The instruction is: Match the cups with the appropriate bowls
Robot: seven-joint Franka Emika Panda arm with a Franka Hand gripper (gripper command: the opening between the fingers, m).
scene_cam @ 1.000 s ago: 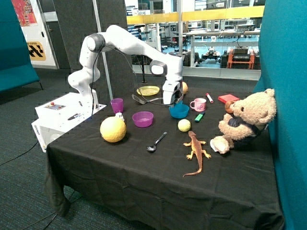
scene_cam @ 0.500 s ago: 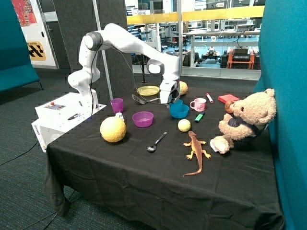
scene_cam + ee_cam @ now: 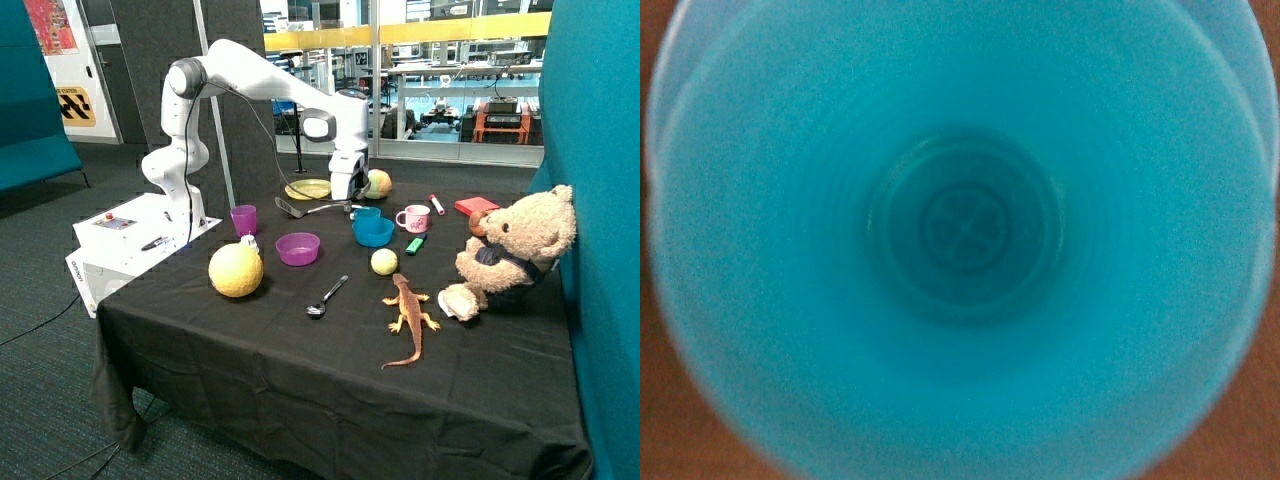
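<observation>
The teal cup (image 3: 367,212) is seen standing in the blue bowl (image 3: 373,233); the gripper (image 3: 349,203) above grasps nothing.

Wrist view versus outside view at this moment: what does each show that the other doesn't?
Only the wrist view: the inside of the teal cup, down to the moulded mark on its bottom. The cup fills the picture.

Only the outside view: the arm, with its end effector above the blue bowl, and the purple cup standing apart from the purple bowl.

Both: the teal cup. In the outside view only its upper part shows, seemingly inside the blue bowl.
</observation>
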